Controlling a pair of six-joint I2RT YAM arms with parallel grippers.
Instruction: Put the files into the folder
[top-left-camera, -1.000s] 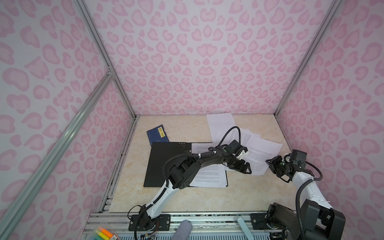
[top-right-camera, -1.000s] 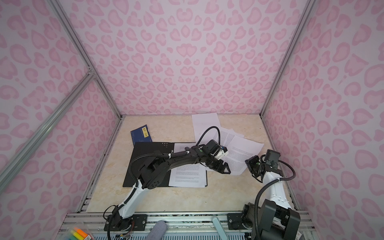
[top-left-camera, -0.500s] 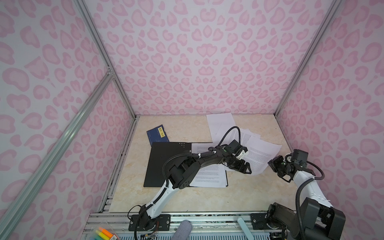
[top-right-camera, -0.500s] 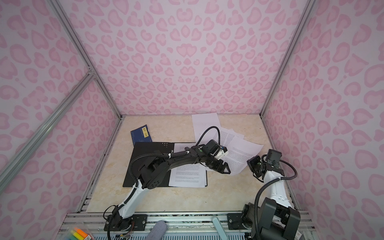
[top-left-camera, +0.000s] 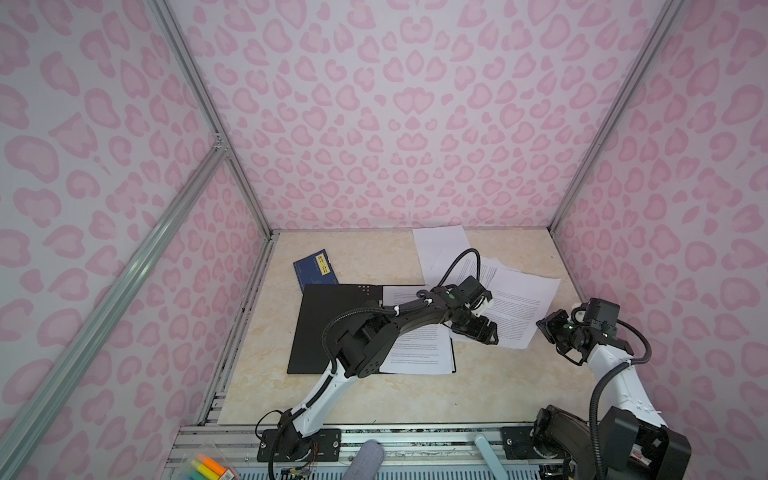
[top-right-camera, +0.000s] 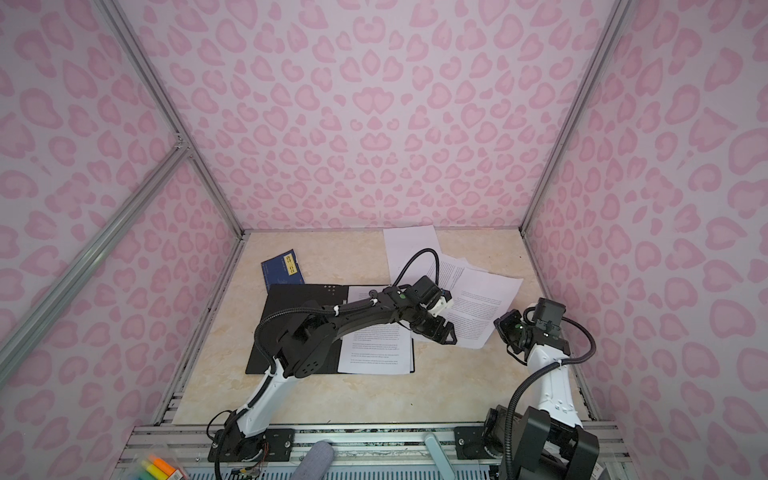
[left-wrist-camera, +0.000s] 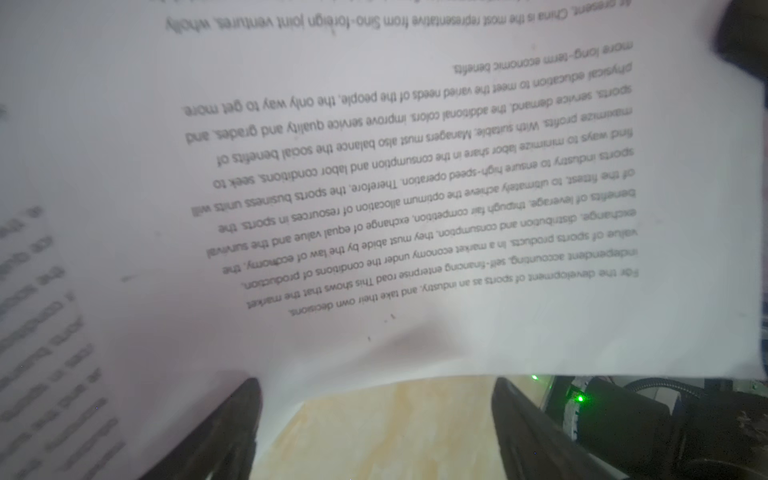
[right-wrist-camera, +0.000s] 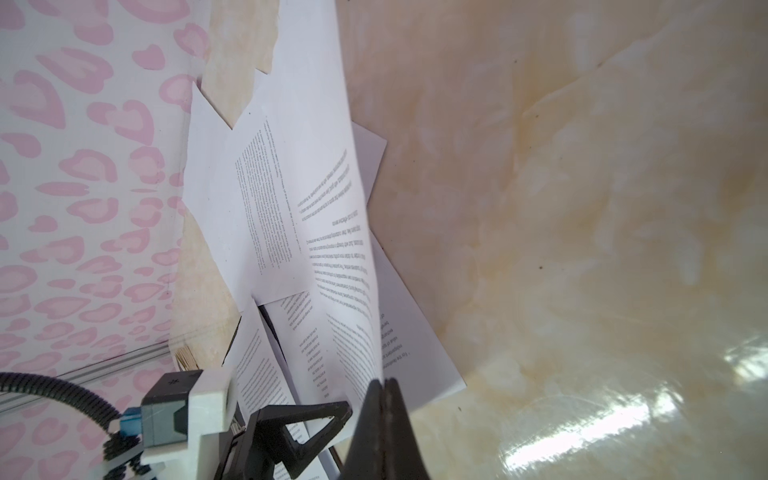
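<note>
Right hand (right-wrist-camera: 384, 384) has closed (fully) | files (top-left-camera: 519, 303): top sheet's edge inside it

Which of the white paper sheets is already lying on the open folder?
The sheet under the left arm, flat on the black folder's right half. The other sheets fan out beside it, toward the back right.

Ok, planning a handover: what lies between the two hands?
A printed sheet, pinched at its edge by the right hand, with the open left hand at its near edge; both top views show it.
</note>
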